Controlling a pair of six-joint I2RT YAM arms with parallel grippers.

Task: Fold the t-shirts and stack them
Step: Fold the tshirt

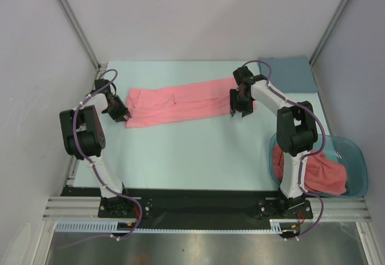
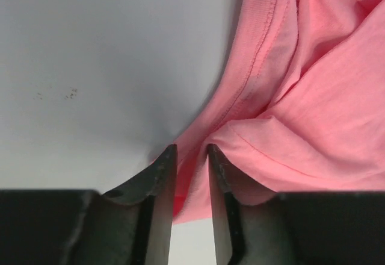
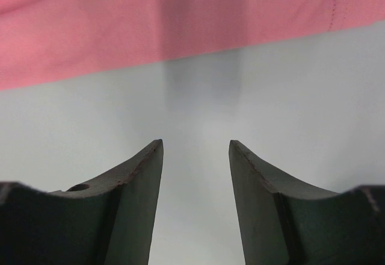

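**A:** Where is your left claw against the shirt?

**B:** Your left claw (image 1: 123,114) sits at the left end of the long t-shirt (image 1: 180,102), on the left of the overhead view. Its jaws stand only a little apart. In its wrist view the shirt's stitched edge runs down into that narrow gap, and cloth lies between the fingers (image 2: 162,180).

**A:** How does the shirt look?

**B:** It is plain salmon pink. It lies as a long band across the upper middle of the counter (image 1: 192,156), rising slightly toward the right, with soft creases at its left end.

**A:** And your right claw?

**B:** Your right claw (image 1: 242,111) is at the band's right end, jaws well apart and holding nothing. Its wrist view shows bare counter between the fingers, with the shirt's straight edge just beyond the tips.

**A:** What else is around you?

**B:** A grey-blue cloth (image 1: 289,72) lies flat in the upper right corner, just behind that arm. At lower right a teal tub (image 1: 359,156) holds more pink t-shirts (image 1: 328,177), partly hidden by your right arm.
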